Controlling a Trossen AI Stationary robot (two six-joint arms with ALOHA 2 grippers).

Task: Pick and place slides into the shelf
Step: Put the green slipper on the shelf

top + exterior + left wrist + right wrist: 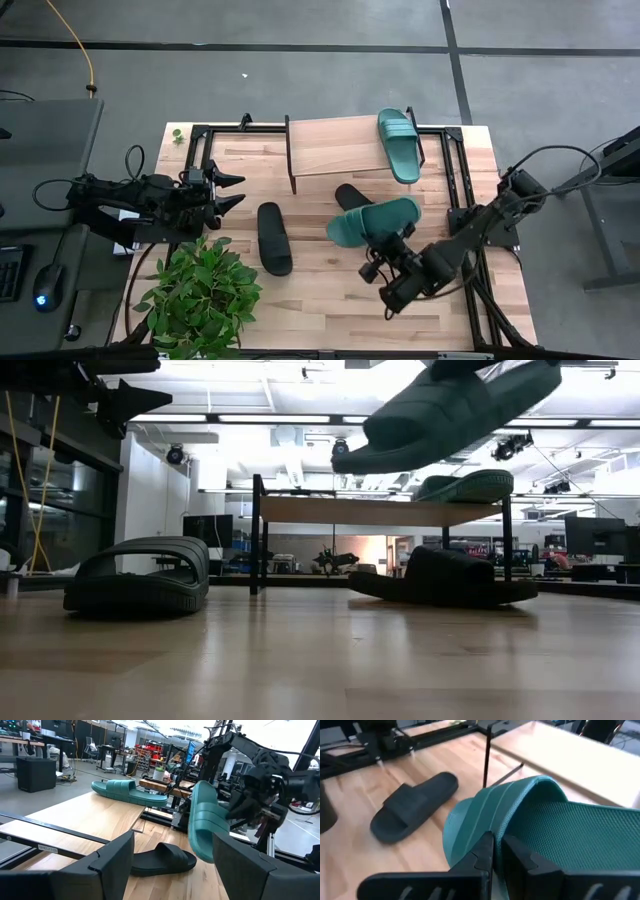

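The shelf (335, 145) stands at the table's far side with one teal slide (398, 145) lying flat on its plank top. One black slide (273, 238) lies on the table. The second black slide (350, 195) lies in front of the shelf, half hidden under the other teal slide (375, 220). My right gripper (386, 240) is shut on that teal slide and holds it in the air (450, 415). My left gripper (240, 190) waits open above the table's left side, touching nothing. My right gripper pinches the teal slide between its two fingers at the sole's side rim (500, 832), where the wide strap (485, 807) joins it. The fingers come slanting from the table's near right. The slide is lifted clear and tilted, one end lower (385, 455).
A potted green plant (195, 295) stands at the near left corner. Black frame rails (460, 170) run along the table's sides and far edge. Bare wood (320, 290) lies between the plant and the right arm. Under the shelf top there is open space (340, 555).
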